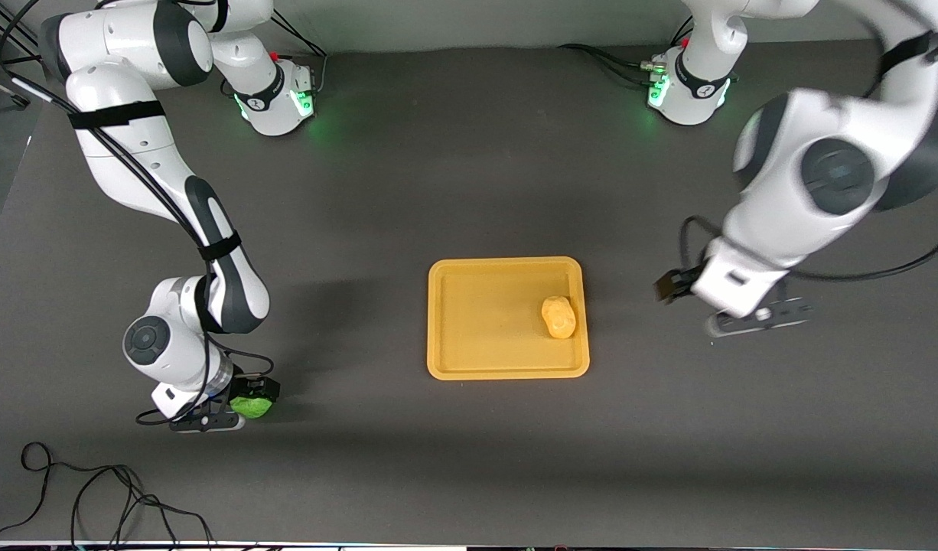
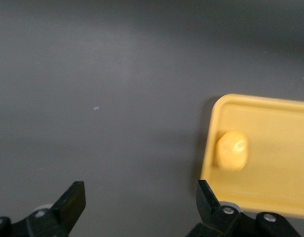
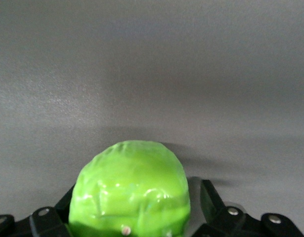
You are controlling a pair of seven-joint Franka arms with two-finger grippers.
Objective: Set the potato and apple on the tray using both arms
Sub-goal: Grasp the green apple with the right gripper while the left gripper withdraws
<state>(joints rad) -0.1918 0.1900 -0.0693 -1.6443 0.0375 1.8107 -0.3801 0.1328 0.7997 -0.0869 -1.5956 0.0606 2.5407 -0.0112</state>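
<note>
My right claw straddles the apple, fingers wide; my left claw hangs released beside the tray with the potato

**A robot lab bench**

This is a robotics lab or test cell, not a home. Two white jointed arms are bolted by their bases onto a plain dark grey tabletop, with green status lights glowing at each base. Black cables trail loose over the tabletop's edge and are strapped along the arms. The surface carries only plastic props on a bare mat.
</note>
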